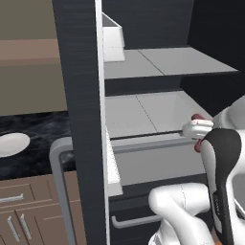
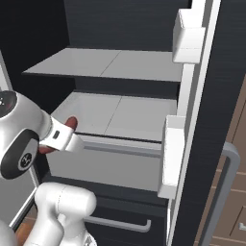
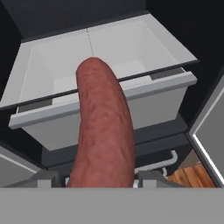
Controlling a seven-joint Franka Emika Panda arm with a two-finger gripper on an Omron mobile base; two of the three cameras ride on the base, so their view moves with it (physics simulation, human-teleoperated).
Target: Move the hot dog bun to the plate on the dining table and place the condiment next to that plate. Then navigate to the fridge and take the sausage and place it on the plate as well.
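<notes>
My gripper (image 3: 103, 181) is shut on the sausage (image 3: 103, 131), a slim reddish-brown piece that rises from between the fingers up the middle of the hand view. From the base views the gripper (image 1: 196, 130) hangs in front of the open fridge (image 1: 143, 62), with the sausage's (image 1: 197, 116) ends poking out above and below the hand. In the right base view the sausage (image 2: 71, 124) shows beside the wrist, just ahead of the white drawer (image 2: 105, 163). The hot dog bun, the plate, the condiment and the dining table are out of view.
The fridge's left door (image 1: 81, 119) stands open close by, and the right door (image 2: 202, 120) with its white bins is open too. The open drawer (image 3: 109, 109) lies under grey shelves (image 2: 105, 65). A small white plate (image 1: 12, 143) sits on the black worktop at left.
</notes>
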